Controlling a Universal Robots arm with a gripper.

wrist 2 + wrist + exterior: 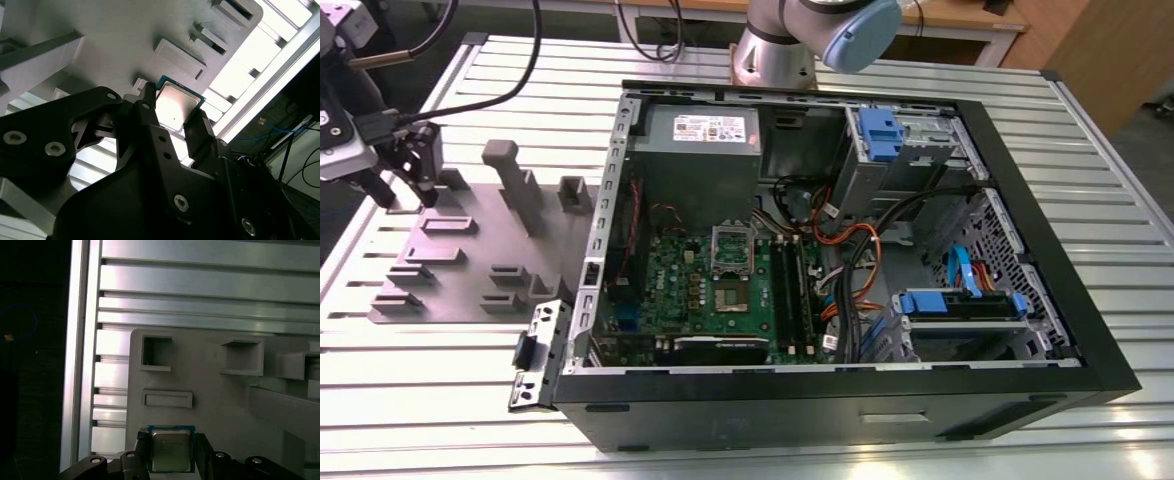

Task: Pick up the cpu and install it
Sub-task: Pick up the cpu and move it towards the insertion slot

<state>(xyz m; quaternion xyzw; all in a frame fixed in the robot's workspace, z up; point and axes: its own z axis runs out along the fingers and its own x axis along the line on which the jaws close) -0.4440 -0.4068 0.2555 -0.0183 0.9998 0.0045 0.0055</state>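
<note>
The cpu [170, 449] is a small square chip with a silver top and a green rim. In both wrist views it sits between my two black fingers, which press on its opposite edges. My gripper [176, 114] is shut on the cpu [175, 106] close above the grey moulded plate [130, 35]. In the exterior view my gripper [403, 198] hangs over the far left corner of that plate [467, 265], to the left of the open computer case [854, 400]. The green circuit board [720, 295] lies on the case floor.
Upright blocks [514, 185] and shallow pockets [156, 352] stand out of the moulded plate. Everything rests on a slatted aluminium table [1121, 210]. Inside the case are a power supply [700, 130], blue drive bays [961, 300] and loose cables [847, 250]. The arm's base [787, 40] stands behind the case.
</note>
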